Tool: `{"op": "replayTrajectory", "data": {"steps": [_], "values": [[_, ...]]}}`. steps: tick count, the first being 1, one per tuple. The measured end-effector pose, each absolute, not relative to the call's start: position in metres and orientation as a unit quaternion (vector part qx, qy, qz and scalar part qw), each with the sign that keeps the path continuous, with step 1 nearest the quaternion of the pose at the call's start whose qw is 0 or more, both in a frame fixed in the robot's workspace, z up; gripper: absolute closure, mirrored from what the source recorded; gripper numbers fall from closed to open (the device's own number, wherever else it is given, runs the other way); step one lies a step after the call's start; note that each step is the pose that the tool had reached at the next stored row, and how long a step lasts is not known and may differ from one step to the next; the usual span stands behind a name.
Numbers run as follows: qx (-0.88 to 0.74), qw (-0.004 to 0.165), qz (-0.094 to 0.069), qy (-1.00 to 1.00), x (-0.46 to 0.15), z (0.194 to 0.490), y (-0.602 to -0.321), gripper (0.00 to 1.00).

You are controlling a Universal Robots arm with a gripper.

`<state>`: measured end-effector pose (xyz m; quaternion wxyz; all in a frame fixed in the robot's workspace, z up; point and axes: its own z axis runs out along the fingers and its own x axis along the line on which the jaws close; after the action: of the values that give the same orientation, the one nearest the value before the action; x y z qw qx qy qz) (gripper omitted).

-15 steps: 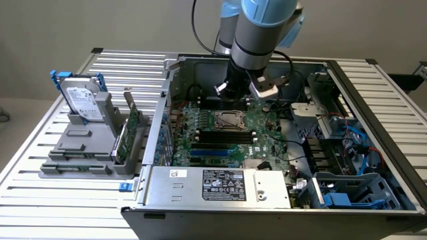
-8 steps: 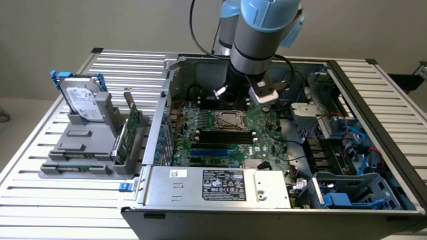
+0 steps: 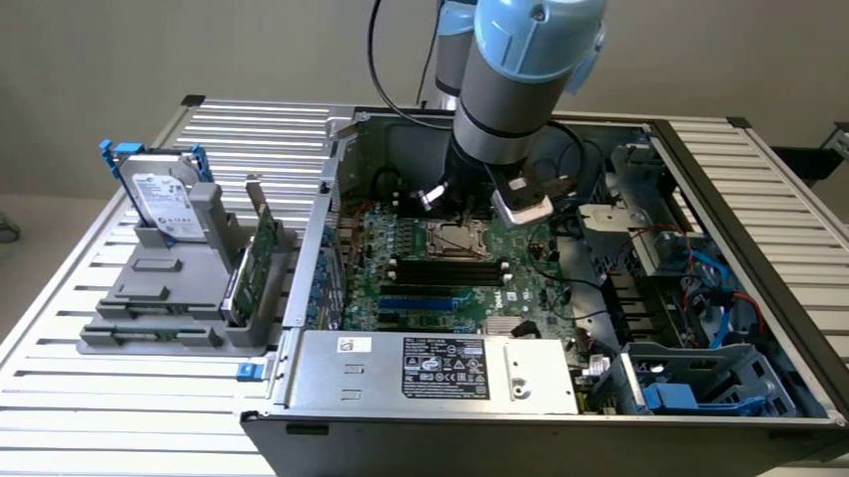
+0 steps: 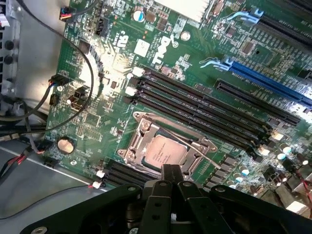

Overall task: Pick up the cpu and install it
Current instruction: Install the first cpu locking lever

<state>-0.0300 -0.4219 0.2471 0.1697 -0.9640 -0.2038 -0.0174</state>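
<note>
A: Starting at the exterior view's left, what stands on the slatted table (image 3: pixel 119 383)?

B: A grey holder (image 3: pixel 166 298) with a silver hard drive (image 3: pixel 166 204) upright in it, white label facing out, blue handles at the top. Just beside it, toward the case, a green circuit card (image 3: pixel 258 253) stands on edge in the same holder.

A: And further along?

B: The open computer case (image 3: pixel 531 397), lying on its side. A grey power supply (image 3: pixel 431 373) with a black label sits along the near edge. Behind it lies the green motherboard (image 3: pixel 531 288), with black memory slots (image 3: pixel 444 268) and a blue slot (image 3: pixel 418 298).

A: Where is the cpu?

B: In the wrist view the cpu (image 4: pixel 165 153) lies flat inside the socket (image 4: pixel 141 131), metal top up, the socket's frame around it. A thin wire lever (image 4: pixel 200 155) runs across one corner.

A: And the gripper?

B: The arm (image 3: pixel 511 89) reaches down into the case over the socket area. In the wrist view the gripper (image 4: pixel 170 178) sits just at the cpu's near edge, its black fingers (image 4: pixel 170 173) drawn together with no gap. Whether the tips touch the chip I can't tell; they grasp nothing that I can see.

A: At the exterior view's right?

B: Drive bays with blue plastic parts (image 3: pixel 690 397) and bundled cables (image 3: pixel 703 283).
</note>
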Motion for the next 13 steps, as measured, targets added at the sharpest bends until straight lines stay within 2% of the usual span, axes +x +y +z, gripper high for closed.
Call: {"op": "replayTrajectory", "data": {"steps": [7,13], "values": [[-0.964,0.17,-0.015,-0.203,-0.041,0.247,-0.433,0.89],[-0.964,0.172,-0.001,-0.201,-0.045,0.247,-0.436,0.89]]}}
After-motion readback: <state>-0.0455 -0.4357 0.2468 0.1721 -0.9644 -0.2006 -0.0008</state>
